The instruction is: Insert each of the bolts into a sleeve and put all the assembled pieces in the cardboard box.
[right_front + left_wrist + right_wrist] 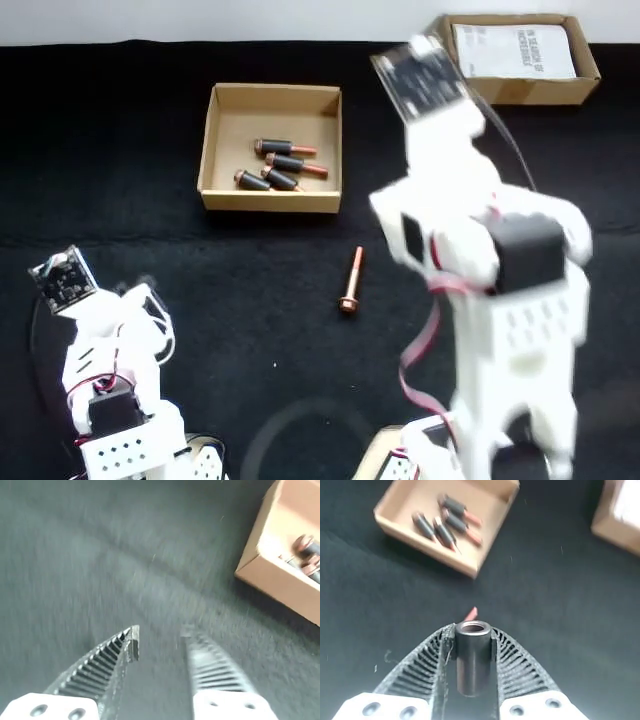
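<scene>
Your right gripper [472, 628] is clamped on a dark sleeve [471, 660], open end pointing out. Just past it, the loose bolt [351, 281] lies flat near the middle of the counter [250, 300]. Your left gripper [160, 636] is apart and holds nothing. Toward the far edge sits the cardboard box [270, 201] with four finished pieces [285, 162] inside. This looks like the joining step: next, pick up the bolt and line it straight with the sleeve's hole.

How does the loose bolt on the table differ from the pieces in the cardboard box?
The loose bolt is bare copper; the boxed pieces each wear a dark sleeve. The bolt lies alone on the table, the pieces together inside the cardboard box. All lie flat.
</scene>
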`<state>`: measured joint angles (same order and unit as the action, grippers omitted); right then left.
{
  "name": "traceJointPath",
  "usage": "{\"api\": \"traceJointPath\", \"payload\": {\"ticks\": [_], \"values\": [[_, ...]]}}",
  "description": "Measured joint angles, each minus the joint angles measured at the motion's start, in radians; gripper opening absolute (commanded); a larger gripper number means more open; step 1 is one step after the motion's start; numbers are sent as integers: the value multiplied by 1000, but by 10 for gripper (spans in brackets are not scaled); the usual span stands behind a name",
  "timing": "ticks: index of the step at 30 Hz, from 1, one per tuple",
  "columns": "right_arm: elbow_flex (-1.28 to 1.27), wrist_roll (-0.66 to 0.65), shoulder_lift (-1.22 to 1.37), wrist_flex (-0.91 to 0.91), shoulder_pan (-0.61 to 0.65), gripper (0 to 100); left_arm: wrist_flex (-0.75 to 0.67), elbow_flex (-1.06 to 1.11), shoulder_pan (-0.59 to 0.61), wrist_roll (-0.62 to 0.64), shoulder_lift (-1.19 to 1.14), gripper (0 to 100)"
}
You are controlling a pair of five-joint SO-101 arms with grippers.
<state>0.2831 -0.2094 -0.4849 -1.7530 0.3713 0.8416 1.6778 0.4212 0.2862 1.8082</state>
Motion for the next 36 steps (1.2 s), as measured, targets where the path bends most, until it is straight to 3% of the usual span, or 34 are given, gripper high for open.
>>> {"api": "traceJointPath", "payload": {"ticks": [4, 7, 15, 23, 30, 36], "values": [[-262, 2, -252, 0, -40, 7, -130, -6, -3, -84, 0, 10], [-434, 2, -413, 0, -94, 7, -149, -41, -68, -121, 0, 10], [-830, 2, -747, 29, -336, 7, 32, -305, -437, -161, -100, 10], [-1155, 2, -1013, 212, -621, 7, 141, -747, -637, -158, -690, 10], [-1409, -37, -1168, 404, -867, 7, 365, -1146, -833, -3, -1215, 10], [-1560, -160, -1261, 522, -1062, 7, 394, -1226, -910, -101, -1505, 10]]}}
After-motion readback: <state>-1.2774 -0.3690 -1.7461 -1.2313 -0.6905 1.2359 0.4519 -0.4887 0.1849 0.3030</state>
